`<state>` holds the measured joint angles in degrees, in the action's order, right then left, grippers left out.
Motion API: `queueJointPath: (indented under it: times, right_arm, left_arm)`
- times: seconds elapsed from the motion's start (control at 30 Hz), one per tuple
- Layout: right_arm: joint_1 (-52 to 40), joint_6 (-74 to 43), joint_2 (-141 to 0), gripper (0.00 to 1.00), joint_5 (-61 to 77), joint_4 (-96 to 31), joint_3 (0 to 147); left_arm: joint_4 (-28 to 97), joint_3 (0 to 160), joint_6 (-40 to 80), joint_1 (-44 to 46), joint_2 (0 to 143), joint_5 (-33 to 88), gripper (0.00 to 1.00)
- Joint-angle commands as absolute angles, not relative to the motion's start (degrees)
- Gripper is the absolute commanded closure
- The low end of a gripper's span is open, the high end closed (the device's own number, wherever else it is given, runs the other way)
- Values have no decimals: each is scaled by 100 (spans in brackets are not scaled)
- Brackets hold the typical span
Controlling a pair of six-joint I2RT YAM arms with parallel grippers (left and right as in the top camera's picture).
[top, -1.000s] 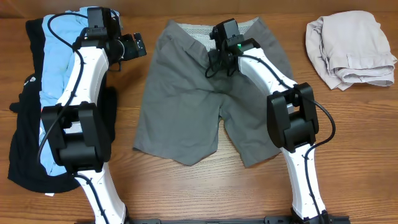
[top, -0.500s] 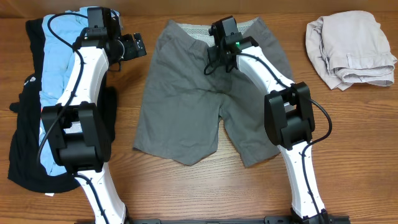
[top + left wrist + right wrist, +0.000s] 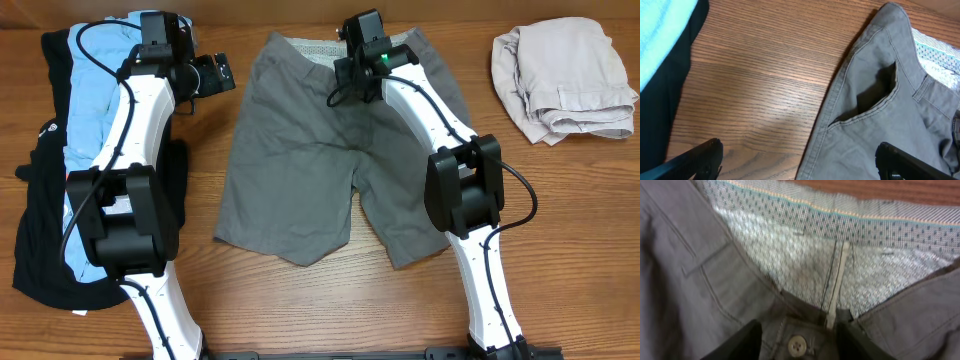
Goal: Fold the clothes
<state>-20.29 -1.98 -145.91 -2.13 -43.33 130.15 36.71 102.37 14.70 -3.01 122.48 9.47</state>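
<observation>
Nearest the arm bases, bare wooden table [image 3: 330, 310] shows. Just beyond it lie the two wide leg hems of the medium-grey twill shorts [image 3: 300, 170], which are spread flat in the middle of the table between the arms, legs toward the bases and waistband at the far side. To the left, under and beside the left arm, a black garment [image 3: 40, 250] lies in a long heap, with a light-blue shirt [image 3: 90, 100] on top of it reaching toward the far edge.

Farther out, the left fingers [image 3: 702, 155] hang spread wide and empty over bare wood, just beside the shorts' left hip, where a slanted side pocket [image 3: 875, 95] gapes a little. The right fingers [image 3: 742, 342] are down at the front of the waistband. They stand parted on either side of the round button [image 3: 797, 343], and the cloth between them looks flat rather than pinched. Past them the pale dotted lining [image 3: 805, 255] of the back waistband faces up.

At the far right, well apart from the shorts, sits a folded beige garment [image 3: 565, 80].
</observation>
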Motion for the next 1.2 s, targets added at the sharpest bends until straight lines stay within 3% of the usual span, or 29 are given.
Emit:
queueJointPath:
  times: [0.0,0.43,0.57,0.73,1.0,1.1,1.17]
  right_arm:
    - [-2027,-252,-14892,47,-196,-4397,13122]
    - [-2034,-255,-14971,55,-145,-4390,12763]
    - [-2062,-257,-14971,82,-209,-4386,12488]
    - [-2062,-257,-14971,96,-386,-4338,12589]
    - [-2056,-259,-14971,96,-381,-4309,13325]
    - [-2056,-292,-14971,96,-377,-4919,13673]
    - [-2058,-327,-14971,88,-307,-5500,13946]
  left_arm:
    - [3682,10346,1476,-309,12020,880,0]
    - [3662,10346,1372,-309,12020,880,0]
    - [3662,10346,1372,-309,12020,880,0]
    - [3664,10346,1372,-309,12020,882,0]
    - [3664,10346,1374,-309,12020,882,0]
    - [3669,10346,1372,-309,12020,880,0]
    - [3669,10346,1369,-309,12020,880,0]
